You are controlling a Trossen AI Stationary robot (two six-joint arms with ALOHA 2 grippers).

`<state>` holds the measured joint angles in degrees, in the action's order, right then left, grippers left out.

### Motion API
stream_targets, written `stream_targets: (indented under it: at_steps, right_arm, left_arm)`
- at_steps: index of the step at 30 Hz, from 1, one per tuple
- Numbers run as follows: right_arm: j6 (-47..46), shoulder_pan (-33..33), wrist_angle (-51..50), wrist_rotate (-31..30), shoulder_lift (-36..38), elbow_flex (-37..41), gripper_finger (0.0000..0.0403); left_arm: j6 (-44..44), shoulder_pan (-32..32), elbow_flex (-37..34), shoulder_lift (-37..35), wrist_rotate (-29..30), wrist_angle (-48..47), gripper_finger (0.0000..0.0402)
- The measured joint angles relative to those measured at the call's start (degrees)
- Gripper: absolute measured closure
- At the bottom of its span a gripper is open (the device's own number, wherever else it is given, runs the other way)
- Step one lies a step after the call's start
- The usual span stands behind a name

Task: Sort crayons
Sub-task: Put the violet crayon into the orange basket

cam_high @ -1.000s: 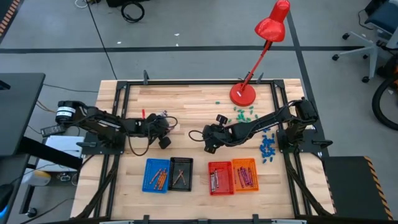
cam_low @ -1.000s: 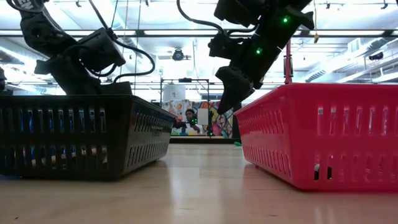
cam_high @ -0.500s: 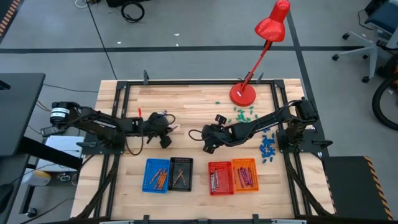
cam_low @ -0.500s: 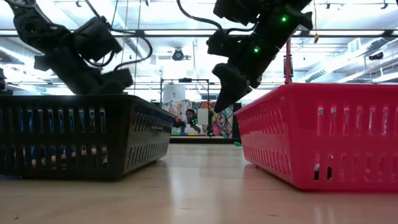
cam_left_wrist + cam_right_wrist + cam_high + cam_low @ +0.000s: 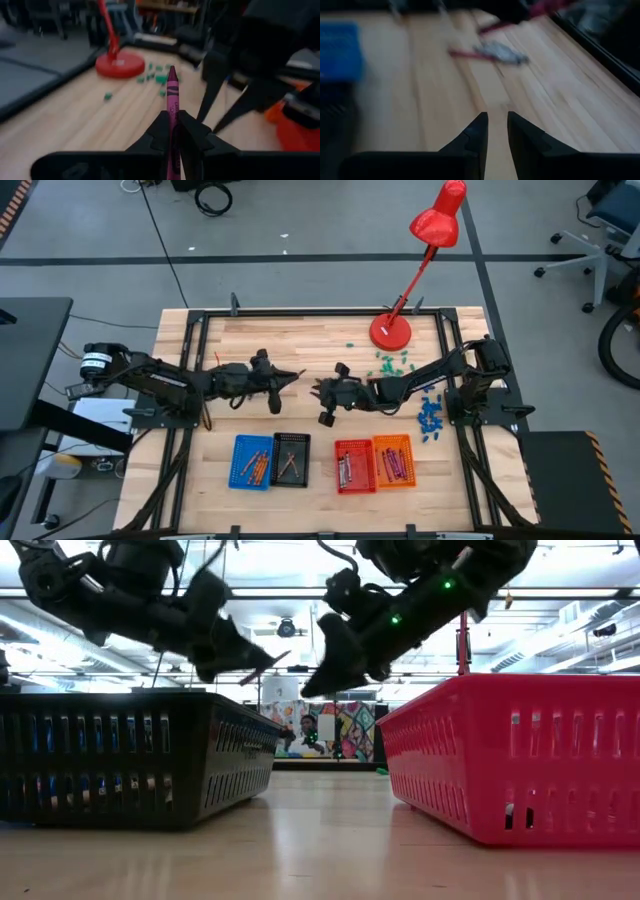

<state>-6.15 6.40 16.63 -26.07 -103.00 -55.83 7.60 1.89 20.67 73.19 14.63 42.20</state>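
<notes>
The left gripper [image 5: 291, 376], hanging above the middle of the wooden bench [image 5: 310, 340], has its fingers [image 5: 192, 131] clamped on a magenta paper-wrapped crayon [image 5: 172, 107], tip pointing toward the right arm, probably for a handover. Below it sit a blue slotted plastic basket [image 5: 252, 462] and a black slotted plastic basket [image 5: 291, 459] holding sorted crayons. Just beside the crayon tip, the right gripper [image 5: 320, 390] faces it with fingers [image 5: 476, 135] slightly parted and empty. A red slotted basket [image 5: 354, 465] and an orange slotted basket [image 5: 394, 460] follow. Bare bench lies between arms and baskets.
</notes>
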Motion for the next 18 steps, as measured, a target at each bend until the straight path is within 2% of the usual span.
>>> stream_targets:
  at_steps: [4, 8, 18]
  right_arm:
    - [2.3, -1.6, 8.5, 8.1, 0.0, 0.8, 0.0311]
    - [3.7, -2.6, 12.1, 12.0, 0.0, 0.9, 0.0293]
    - [9.0, -2.8, 20.3, 12.7, 0.0, 0.9, 0.027]
  left_arm:
    - [-3.1, -1.8, 0.0, 0.0, 0.0, 5.9, 0.0372]
    - [-5.0, -3.5, 0.0, -0.1, -2.2, 10.3, 0.0372]
    - [-5.9, -4.7, 0.1, -0.1, -3.5, 18.1, 0.0372]
